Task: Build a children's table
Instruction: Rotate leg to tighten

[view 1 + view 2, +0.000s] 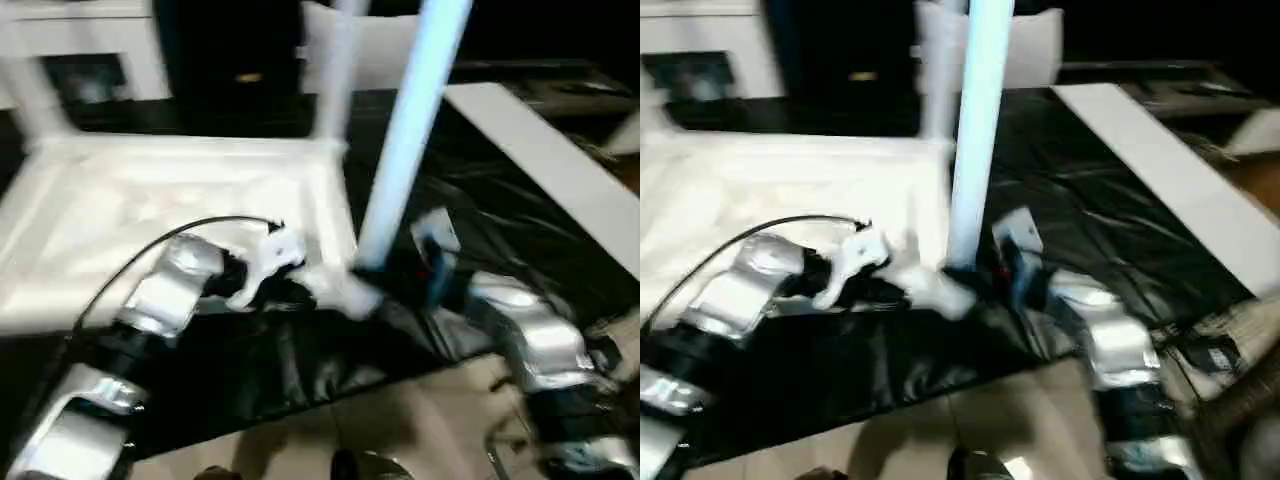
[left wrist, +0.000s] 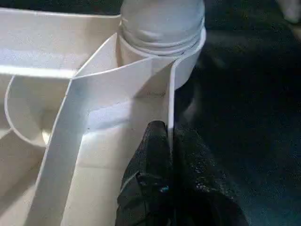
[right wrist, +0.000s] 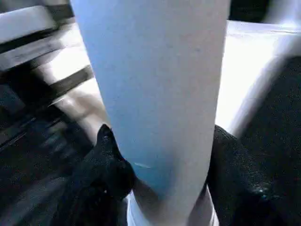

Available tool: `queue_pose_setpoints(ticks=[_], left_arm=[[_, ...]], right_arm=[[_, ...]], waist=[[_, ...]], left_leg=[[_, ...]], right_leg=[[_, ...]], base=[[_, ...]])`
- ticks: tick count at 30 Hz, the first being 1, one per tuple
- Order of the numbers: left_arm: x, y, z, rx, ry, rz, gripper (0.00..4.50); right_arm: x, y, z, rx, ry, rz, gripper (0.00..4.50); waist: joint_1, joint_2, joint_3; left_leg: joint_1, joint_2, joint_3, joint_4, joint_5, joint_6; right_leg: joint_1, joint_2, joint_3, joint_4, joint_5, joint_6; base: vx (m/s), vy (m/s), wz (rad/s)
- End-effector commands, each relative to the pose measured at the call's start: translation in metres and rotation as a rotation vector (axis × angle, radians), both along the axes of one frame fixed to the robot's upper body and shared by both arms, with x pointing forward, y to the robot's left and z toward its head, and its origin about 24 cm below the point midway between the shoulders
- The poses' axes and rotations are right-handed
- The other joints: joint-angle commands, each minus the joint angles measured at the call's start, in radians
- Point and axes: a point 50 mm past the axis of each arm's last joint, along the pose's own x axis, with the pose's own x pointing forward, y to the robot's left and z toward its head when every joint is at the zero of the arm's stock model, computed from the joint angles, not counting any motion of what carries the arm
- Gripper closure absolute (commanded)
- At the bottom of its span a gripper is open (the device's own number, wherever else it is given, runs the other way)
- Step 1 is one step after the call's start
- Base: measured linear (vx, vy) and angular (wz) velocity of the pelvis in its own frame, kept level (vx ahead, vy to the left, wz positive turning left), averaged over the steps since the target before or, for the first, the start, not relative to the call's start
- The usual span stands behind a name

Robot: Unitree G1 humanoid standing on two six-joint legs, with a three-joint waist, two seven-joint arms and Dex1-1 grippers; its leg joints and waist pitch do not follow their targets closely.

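Observation:
The white table top (image 1: 120,200) lies upside down on a black sheet, ribs facing up. Two white legs stand in its far corners, one on the left (image 1: 30,90) and one on the right (image 1: 335,70). A third leg (image 1: 405,140) stands upright in the near right corner socket (image 2: 188,61). My right gripper (image 1: 385,270) is shut on this leg near its base, a black finger (image 3: 108,165) on each side. My left gripper (image 1: 300,290) is shut on the top's rim wall (image 2: 170,101) just beside that socket.
A flat white board (image 1: 540,150) lies slanted on the black sheet (image 1: 480,220) to the right. Pale floor (image 1: 400,420) shows in front of the sheet. A black cable (image 1: 150,245) loops over my left forearm. Dark furniture stands behind the table top.

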Motion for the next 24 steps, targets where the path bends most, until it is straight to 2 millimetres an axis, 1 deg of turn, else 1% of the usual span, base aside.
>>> queue_pose_setpoints(ticks=[1,2,3,4,5,6,7,8,9,10,11,12,13,15,16,17,18,20,21,22,23,24], left_arm=[[0.001,-0.033,0.009,-0.088,-0.028,0.006,4.5],[0.001,-0.033,0.009,-0.088,-0.028,0.006,4.5],[0.004,-0.038,0.011,-0.102,-0.043,0.046,4.5],[0.008,-0.045,0.013,-0.119,-0.06,0.089,4.5],[0.008,-0.047,0.014,-0.122,-0.064,0.098,4.5],[0.01,-0.053,0.016,-0.126,-0.083,0.116,4.5],[0.01,-0.053,0.017,-0.126,-0.084,0.117,4.5],[0.01,-0.054,0.018,-0.124,-0.088,0.123,4.5],[0.01,-0.053,0.018,-0.12,-0.092,0.124,4.5],[0.01,-0.052,0.018,-0.113,-0.094,0.126,4.5],[0.01,-0.052,0.017,-0.108,-0.095,0.127,4.5],[0.01,-0.049,0.017,-0.105,-0.094,0.129,4.5],[0.011,-0.048,0.017,-0.104,-0.093,0.133,4.5],[0.011,-0.045,0.016,-0.093,-0.094,0.137,4.5],[0.011,-0.039,0.016,-0.087,-0.099,0.13,4.5],[0.011,-0.039,0.016,-0.086,-0.099,0.129,4.5],[0.011,-0.035,0.015,-0.08,-0.102,0.124,4.5],[0.011,-0.032,0.015,-0.076,-0.107,0.111,4.5],[0.011,-0.032,0.015,-0.076,-0.107,0.111,4.5],[0.011,-0.03,0.015,-0.073,-0.105,0.101,4.5],[0.01,-0.026,0.015,-0.069,-0.107,0.072,4.5],[0.009,-0.023,0.015,-0.065,-0.108,0.052,4.5]], right_arm=[[0.007,0.013,-0.014,-0.041,0.084,-0.143,2.5],[0.007,0.013,-0.014,-0.041,0.084,-0.143,2.5],[0.011,0.016,-0.014,-0.04,0.085,-0.199,2.5],[0.015,0.022,-0.011,-0.043,0.058,-0.245,2.5],[0.016,0.023,-0.011,-0.046,0.05,-0.253,2.5],[0.019,0.027,-0.007,-0.054,0.015,-0.282,2.5],[0.019,0.027,-0.007,-0.051,0.011,-0.286,2.17],[0.02,0.029,-0.004,-0.039,-0.001,-0.295,1.98],[0.021,0.03,-0.003,-0.031,-0.008,-0.294,1.85],[0.021,0.031,-0.002,-0.023,-0.015,-0.292,1.85],[0.021,0.032,-0.002,-0.019,-0.02,-0.29,1.79],[0.02,0.032,-0.001,-0.007,-0.024,-0.286,1.65],[0.02,0.032,0.0,-0.001,-0.025,-0.287,1.49],[0.02,0.031,0.001,0.012,-0.04,-0.282,1.37],[0.019,0.027,0.001,0.013,-0.054,-0.273,1.31],[0.019,0.026,0.001,0.013,-0.056,-0.272,1.19],[0.018,0.021,0.002,0.02,-0.063,-0.264,0.97],[0.016,0.018,0.002,0.022,-0.067,-0.254,0.92],[0.016,0.018,0.002,0.022,-0.067,-0.254,0.74],[0.016,0.015,0.002,0.025,-0.075,-0.245,0.63],[0.013,0.009,0.004,0.032,-0.089,-0.217,0.55],[0.012,0.004,0.006,0.037,-0.1,-0.197,0.5]], waist=[[-0.007,0.006,-0.059],[-0.008,0.01,-0.06],[-0.015,0.011,-0.06],[-0.022,0.013,-0.055],[-0.025,0.01,-0.056],[-0.025,0.013,-0.056],[-0.03,0.018,-0.053],[-0.03,0.024,-0.051],[-0.035,0.025,-0.049],[-0.036,0.023,-0.053],[-0.034,0.025,-0.053],[-0.033,0.026,-0.052],[-0.032,0.024,-0.053],[-0.03,0.026,-0.054],[-0.028,0.024,-0.055],[-0.026,0.024,-0.057],[-0.024,0.021,-0.057],[-0.019,0.02,-0.055],[-0.018,0.02,-0.056],[-0.012,0.02,-0.061],[-0.008,0.02,-0.061],[-0.005,0.017,-0.062]], left_leg=[[-0.001,0.004,-0.017,-0.076,-0.342,0.002],[0.002,0.005,-0.018,-0.075,-0.353,0.005],[0.006,0.004,-0.018,-0.076,-0.373,0.02],[0.007,0.005,-0.018,-0.079,-0.391,0.024],[0.018,-0.001,-0.016,-0.071,-0.411,0.027],[0.02,0.001,-0.018,-0.072,-0.411,0.027],[0.016,0.01,-0.022,-0.079,-0.421,0.034],[0.015,0.013,-0.025,-0.083,-0.435,0.035],[0.015,0.018,-0.028,-0.089,-0.465,0.035],[0.017,0.015,-0.026,-0.087,-0.461,0.037],[0.016,0.011,-0.024,-0.085,-0.434,0.042],[0.015,0.011,-0.022,-0.086,-0.422,0.044],[0.012,0.011,-0.021,-0.088,-0.402,0.046],[0.009,0.014,-0.019,-0.09,-0.378,0.048],[0.008,0.014,-0.017,-0.09,-0.37,0.049],[0.007,0.014,-0.014,-0.089,-0.353,0.054],[0.006,0.013,-0.013,-0.089,-0.341,0.057],[0.006,0.01,-0.008,-0.086,-0.331,0.065],[0.007,0.009,-0.007,-0.085,-0.324,0.067],[0.003,0.008,-0.005,-0.082,-0.286,0.07],[0.002,0.008,-0.004,-0.082,-0.275,0.07],[0.001,0.008,-0.001,-0.081,-0.262,0.079]], right_leg=[[0.058,-0.064,0.004,-0.105,-0.723,-0.026],[0.059,-0.064,0.001,-0.106,-0.709,-0.029],[0.061,-0.065,-0.01,-0.114,-0.682,-0.033],[0.056,-0.065,-0.015,-0.118,-0.675,-0.036],[0.05,-0.064,-0.024,-0.129,-0.701,-0.024],[0.053,-0.069,-0.025,-0.128,-0.695,-0.026],[0.061,-0.07,-0.031,-0.127,-0.666,-0.034],[0.065,-0.069,-0.035,-0.126,-0.645,-0.037],[0.069,-0.072,-0.038,-0.123,-0.614,-0.046],[0.069,-0.078,-0.034,-0.121,-0.601,-0.055],[0.068,-0.083,-0.027,-0.119,-0.59,-0.072],[0.066,-0.083,-0.024,-0.118,-0.584,-0.079],[0.067,-0.083,-0.019,-0.112,-0.565,-0.092],[0.068,-0.083,-0.012,-0.103,-0.527,-0.112],[0.068,-0.083,-0.008,-0.099,-0.507,-0.123],[0.069,-0.083,-0.004,-0.095,-0.487,-0.132],[0.07,-0.084,-0.003,-0.094,-0.481,-0.134],[0.066,-0.083,0.001,-0.093,-0.496,-0.133],[0.066,-0.083,0.002,-0.092,-0.499,-0.132],[0.068,-0.083,0.006,-0.087,-0.487,-0.135],[0.068,-0.082,0.007,-0.084,-0.478,-0.137],[0.068,-0.078,0.01,-0.081,-0.467,-0.132]], base=[[0.0,0.0,0.0],[0.0,0.0,0.0],[0.0,0.0,0.0],[0.0,0.0,0.0],[0.0,0.0,0.0],[0.0,0.0,0.0],[0.0,0.0,0.0],[0.0,0.0,0.0],[0.0,0.0,0.0],[0.0,0.0,0.0],[0.0,0.0,0.0],[0.0,0.0,0.0],[0.0,0.0,0.0],[0.0,0.0,0.0],[0.0,0.0,0.0],[0.0,0.0,0.0],[0.0,0.0,0.0],[0.0,0.0,0.0],[0.0,0.0,0.0],[0.0,0.0,0.0],[0.0,0.0,0.0],[0.0,0.0,0.0]])
